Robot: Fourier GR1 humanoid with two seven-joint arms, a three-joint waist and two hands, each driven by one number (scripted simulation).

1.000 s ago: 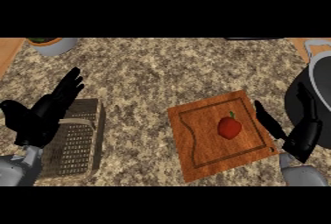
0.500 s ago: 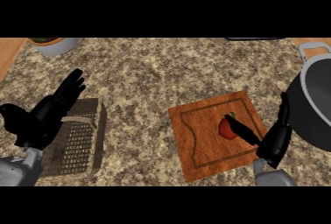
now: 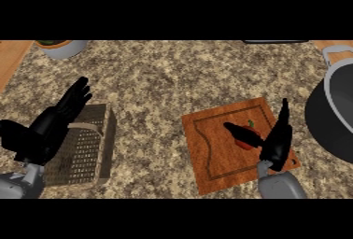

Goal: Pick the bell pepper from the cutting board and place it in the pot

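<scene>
Bell pepper [image 3: 247, 139]: on the cutting board [image 3: 221, 158], left of the pot [image 3: 334, 121], mostly hidden.
Right hand [image 3: 276, 140]: thumb and fingers spread over the pepper.
Left hand [image 3: 48, 126]: open, far left of the board.

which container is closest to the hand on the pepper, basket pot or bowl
The pot, dark and large at the right edge, just beside the right hand. The wicker basket sits far left, the bowl at the top left.
</scene>
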